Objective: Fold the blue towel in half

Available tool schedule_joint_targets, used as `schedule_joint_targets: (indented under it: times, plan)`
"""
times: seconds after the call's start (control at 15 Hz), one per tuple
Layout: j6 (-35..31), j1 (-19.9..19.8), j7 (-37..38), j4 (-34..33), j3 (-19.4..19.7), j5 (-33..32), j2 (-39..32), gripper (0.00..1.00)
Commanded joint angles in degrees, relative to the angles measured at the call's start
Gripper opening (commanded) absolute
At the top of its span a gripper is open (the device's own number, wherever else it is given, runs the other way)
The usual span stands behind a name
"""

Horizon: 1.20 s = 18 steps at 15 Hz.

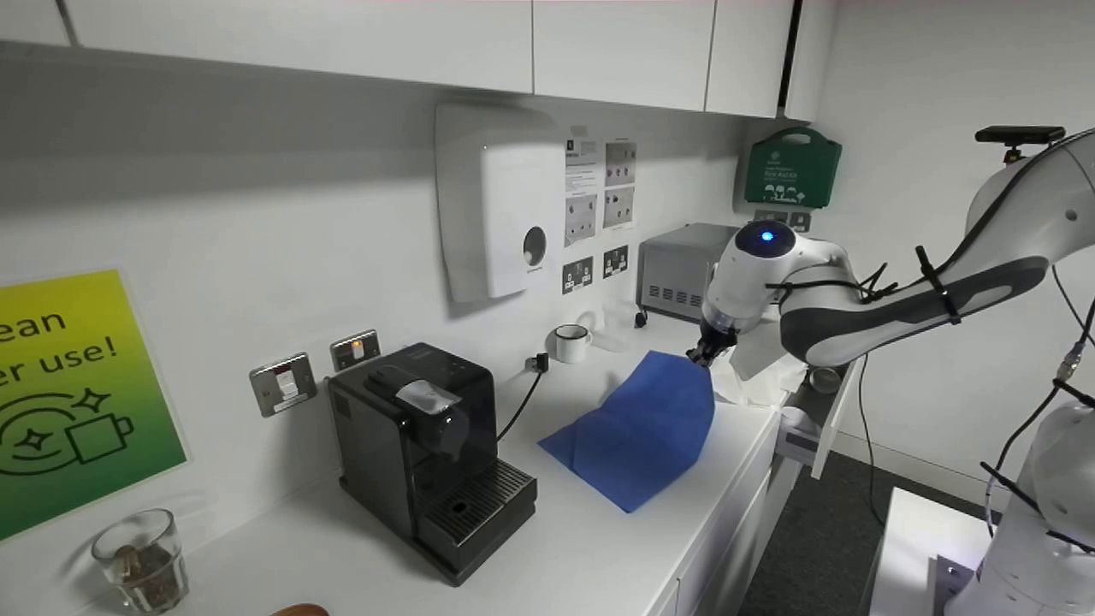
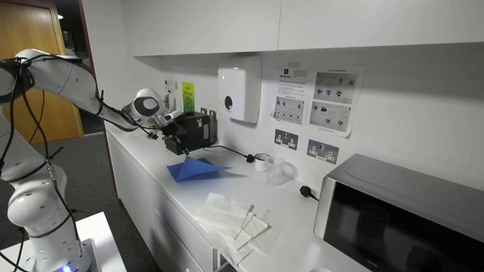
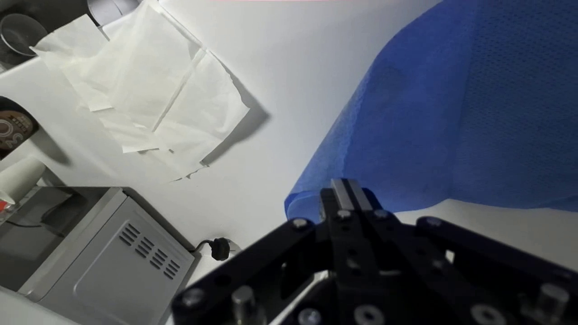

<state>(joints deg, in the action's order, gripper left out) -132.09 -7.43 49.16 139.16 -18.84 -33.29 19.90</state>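
The blue towel (image 1: 642, 436) lies on the white counter (image 1: 590, 556) with one edge raised, and it shows lifted to a peak in an exterior view (image 2: 193, 169). My gripper (image 1: 701, 355) is at the raised edge, with its tips at the peak in an exterior view (image 2: 186, 152). In the wrist view the two fingers (image 3: 348, 185) are together on the cloth, and the towel (image 3: 406, 135) curls beside them. The exact pinch is partly hidden by the fingers. The rest of the towel slopes down towards the coffee machine side.
The black coffee machine (image 1: 428, 453) stands beyond the towel. Crumpled white paper sheets (image 2: 238, 223) lie on the counter, with a microwave (image 2: 397, 215) past them. A white mug (image 2: 261, 162) and a clear plastic cup (image 2: 275, 173) stand by the wall. A drawer (image 1: 837, 415) is open below.
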Motion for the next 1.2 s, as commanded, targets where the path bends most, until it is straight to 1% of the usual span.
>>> schedule_joint_targets:
  times: [0.0,0.53,1.13]
  plan:
    - [4.39,2.17,2.55,-3.42,-0.32,-3.63,-2.62,0.0]
    - [11.56,7.03,4.04,-8.19,0.0,-7.19,-7.08,0.0]
    - [20.57,12.45,6.45,-15.07,0.34,-10.27,-13.25,0.0]
